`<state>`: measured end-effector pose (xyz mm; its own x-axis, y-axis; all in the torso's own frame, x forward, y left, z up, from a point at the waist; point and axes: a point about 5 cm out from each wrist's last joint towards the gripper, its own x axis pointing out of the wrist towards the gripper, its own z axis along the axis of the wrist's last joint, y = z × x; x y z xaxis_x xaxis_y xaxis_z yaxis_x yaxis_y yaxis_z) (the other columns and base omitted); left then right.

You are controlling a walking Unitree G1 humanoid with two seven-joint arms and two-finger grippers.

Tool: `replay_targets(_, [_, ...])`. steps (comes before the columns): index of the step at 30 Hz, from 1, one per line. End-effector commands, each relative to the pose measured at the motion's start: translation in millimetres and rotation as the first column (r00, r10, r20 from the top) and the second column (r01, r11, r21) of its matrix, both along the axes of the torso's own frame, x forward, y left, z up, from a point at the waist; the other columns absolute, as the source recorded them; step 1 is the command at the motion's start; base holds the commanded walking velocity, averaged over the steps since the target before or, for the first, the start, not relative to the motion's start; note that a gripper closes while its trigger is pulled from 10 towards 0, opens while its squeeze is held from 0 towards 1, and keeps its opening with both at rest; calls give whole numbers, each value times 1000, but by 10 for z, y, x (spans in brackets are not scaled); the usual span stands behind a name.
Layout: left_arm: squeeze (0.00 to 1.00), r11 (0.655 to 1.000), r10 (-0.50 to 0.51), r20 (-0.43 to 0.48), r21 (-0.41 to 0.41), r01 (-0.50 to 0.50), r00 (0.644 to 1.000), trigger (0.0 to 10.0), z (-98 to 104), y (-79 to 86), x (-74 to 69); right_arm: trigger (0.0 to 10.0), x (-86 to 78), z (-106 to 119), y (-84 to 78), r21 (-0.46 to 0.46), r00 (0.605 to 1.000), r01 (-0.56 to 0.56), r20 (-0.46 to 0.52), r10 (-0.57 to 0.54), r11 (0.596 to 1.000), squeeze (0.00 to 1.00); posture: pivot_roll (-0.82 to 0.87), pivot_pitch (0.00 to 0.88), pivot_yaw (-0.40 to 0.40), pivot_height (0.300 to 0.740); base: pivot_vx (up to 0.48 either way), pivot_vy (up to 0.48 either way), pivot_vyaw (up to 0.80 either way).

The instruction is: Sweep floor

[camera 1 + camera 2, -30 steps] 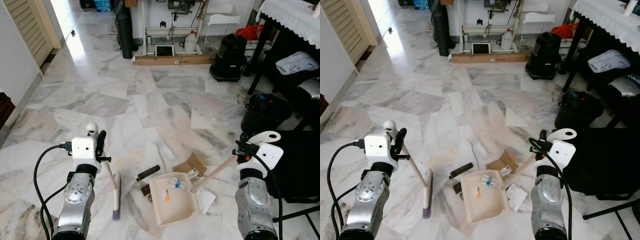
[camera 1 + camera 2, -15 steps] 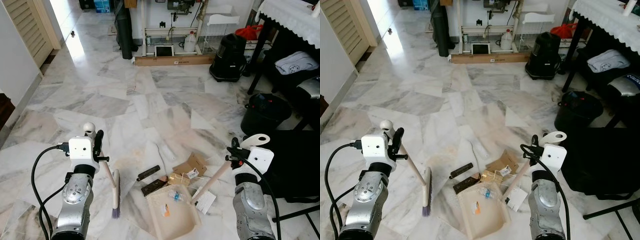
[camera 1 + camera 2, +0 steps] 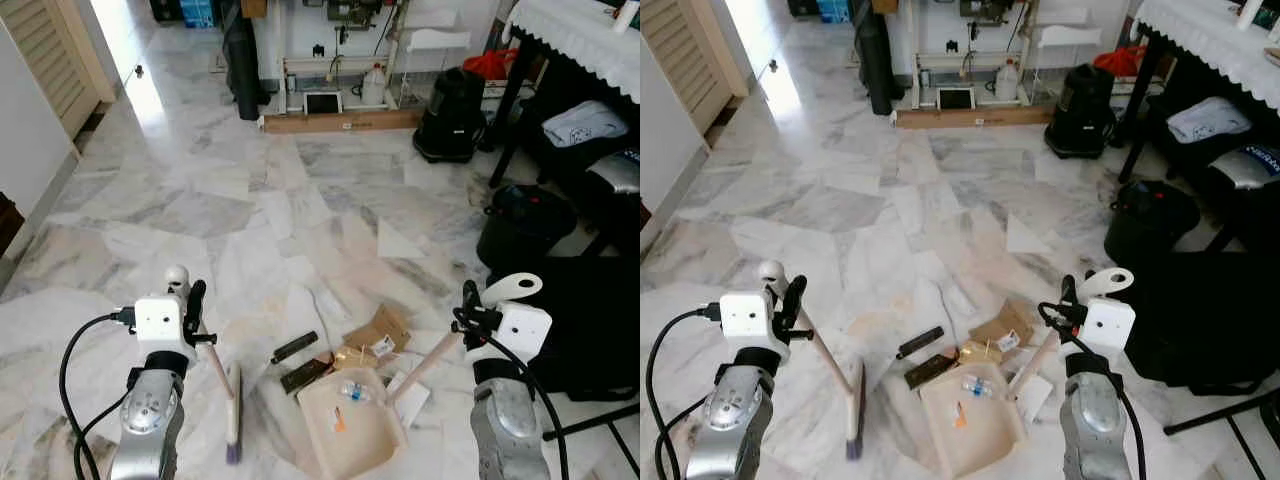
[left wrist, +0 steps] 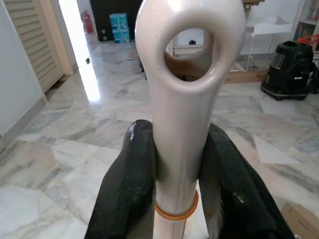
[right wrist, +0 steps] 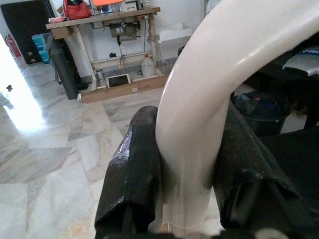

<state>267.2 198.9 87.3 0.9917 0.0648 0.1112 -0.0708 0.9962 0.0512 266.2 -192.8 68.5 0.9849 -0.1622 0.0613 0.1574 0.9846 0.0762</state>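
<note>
Two claws, both busy here; our left claw [image 4: 174,184] is clamped tight around the cream broom handle [image 4: 187,99], just under the hanging loop at its top; our right claw [image 5: 187,169] is wrapped the same way around the curved white dustpan handle [image 5: 219,74].

From the head cameras we see the broom [image 3: 232,400] slanting down from the left claw to the marble floor [image 3: 200,200], bristles touching the floor on our left side; the dustpan [image 3: 352,425] sits flat on the floor between our two arms, its long handle running up and to the right into the right claw; inside the pan there's a small clear bottle with a blue bit [image 3: 352,391] and an orange scrap [image 3: 338,424].

Just past the pan's front edge lies the rest of the mess; a black bar-shaped thing [image 3: 295,347], a dark flat piece [image 3: 305,376] touching the pan's far corner, a folded bit of brown cardboard [image 3: 380,330], and a white paper [image 3: 410,398] under the dustpan handle.

Further off, a black bin [image 3: 524,222] stands on our right, and a black vacuum [image 3: 452,105] sits near the back wall.
</note>
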Motion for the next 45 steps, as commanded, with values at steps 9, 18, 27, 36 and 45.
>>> replay_targets(9, [0, 1000, -11, 50, 18, 10, 999, 10000, 121, -1, -10, 10000, 11, 131, -17, 3, 999, 17, 43, -17, 1000, 0, 11, 0, 12, 740, 0, 0, 0])
replay_targets(18, [0, 999, -25, 49, 26, 24, 999, 10000, 124, -24, 8, 10000, 23, 136, -45, -4, 999, 26, 35, -26, 1000, 0, 10, 0, 10, 740, 0, 0, 0])
replay_targets(27, [0, 1000, -11, 48, 27, 9, 999, 10000, 142, -15, 27, 10000, 24, 160, -55, -3, 999, 24, 34, -24, 1000, 0, 23, 0, -6, 740, 0, 0, 37])
replay_targets(36, [0, 1000, -5, 47, 21, 4, 999, 10000, 141, -46, 54, 10000, 64, 186, -83, 0, 999, 23, 34, -23, 1000, 0, 25, 0, -14, 740, 0, 0, 711])
replay_targets(45, [0, 1000, 2, 47, 16, -3, 999, 10000, 146, -50, 55, 10000, 76, 199, -79, 3, 999, 22, 33, -22, 1000, 0, 29, 0, -19, 740, 0, 0, 800])
